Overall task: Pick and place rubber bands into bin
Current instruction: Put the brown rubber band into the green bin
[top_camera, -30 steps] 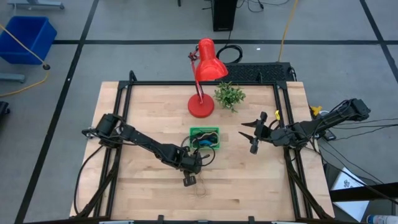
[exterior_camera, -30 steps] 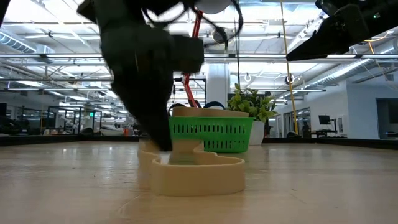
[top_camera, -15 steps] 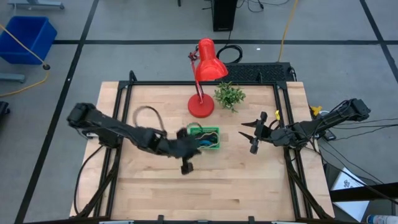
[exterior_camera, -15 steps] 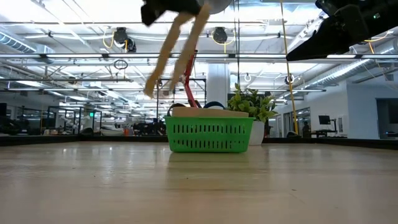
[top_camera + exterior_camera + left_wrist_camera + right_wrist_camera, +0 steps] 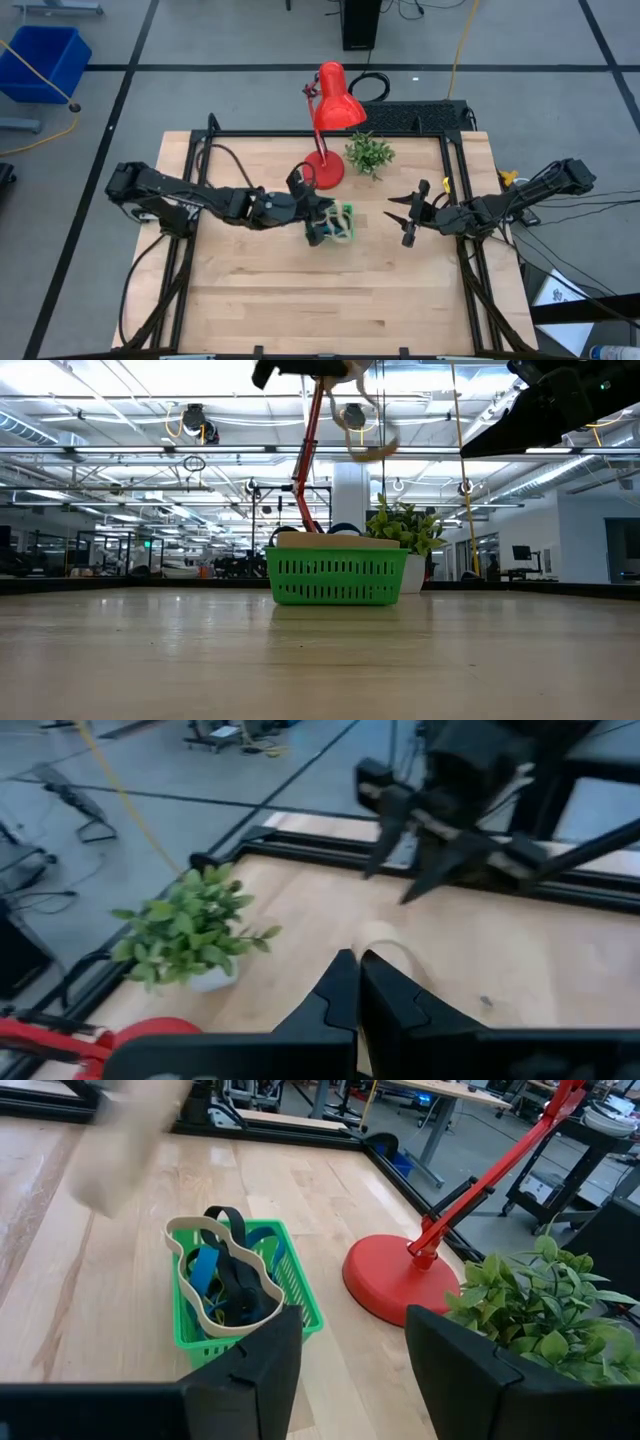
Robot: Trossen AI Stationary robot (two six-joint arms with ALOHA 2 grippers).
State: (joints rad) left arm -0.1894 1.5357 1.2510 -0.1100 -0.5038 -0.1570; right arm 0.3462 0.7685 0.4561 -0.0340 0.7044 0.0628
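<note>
A pale wooden table (image 5: 260, 300) stands on a grey floor marked with black lines; an open hall lies behind. The small square bright green plastic bin (image 5: 290, 1285) sits mid-table beside the red desk lamp (image 5: 327, 115), with black, blue and tan rubber bands (image 5: 225, 1275) lying inside it. Above it, the left gripper (image 5: 358, 982) pinches a tan band (image 5: 368, 448), fingers nearly together. The right gripper (image 5: 405, 215) hangs partly open, empty, well apart.

A red desk lamp (image 5: 330, 120) stands at the table's far edge, a small potted plant (image 5: 369, 154) just right of its base.
</note>
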